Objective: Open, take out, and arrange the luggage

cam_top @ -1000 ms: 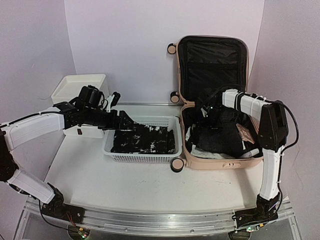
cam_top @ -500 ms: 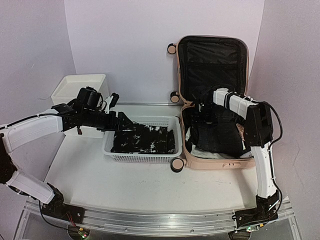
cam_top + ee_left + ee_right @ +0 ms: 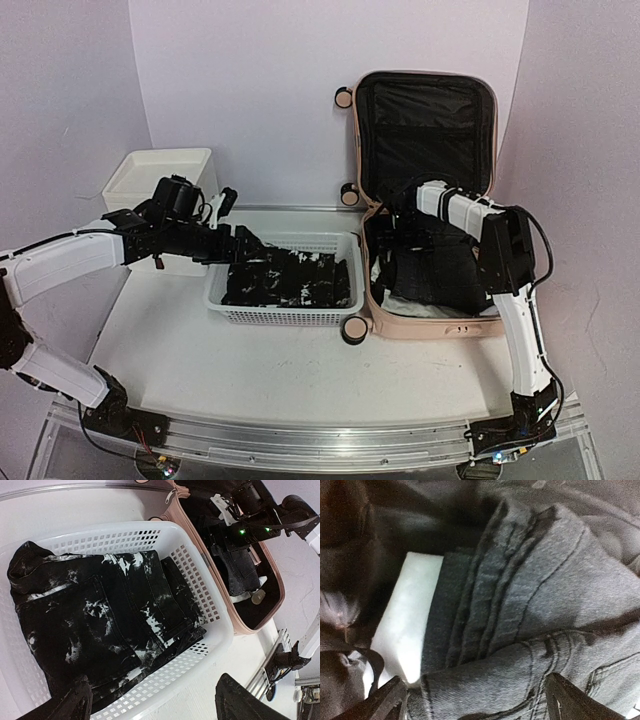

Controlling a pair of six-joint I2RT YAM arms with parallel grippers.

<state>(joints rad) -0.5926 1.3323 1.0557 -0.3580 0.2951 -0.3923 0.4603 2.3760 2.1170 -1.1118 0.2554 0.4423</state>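
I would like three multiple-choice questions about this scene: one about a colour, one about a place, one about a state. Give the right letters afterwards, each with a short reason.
1. The folded jeans in the white mesh basket are
A. plain blue
B. black with white blotches
C. red

2. The right pincer is
A. inside the lower half of the suitcase, above the grey jeans
B. over the white mesh basket
C. at the top edge of the lid

3. The lid of the suitcase is
A. zipped shut
B. removed entirely
C. open and standing upright

Answers:
1 B: the left wrist view shows black denim with white marks.
2 A: the top view shows the right arm reaching into the pink shell, and its wrist view shows grey denim just below the fingers.
3 C: the black lining faces forward above the lower half.
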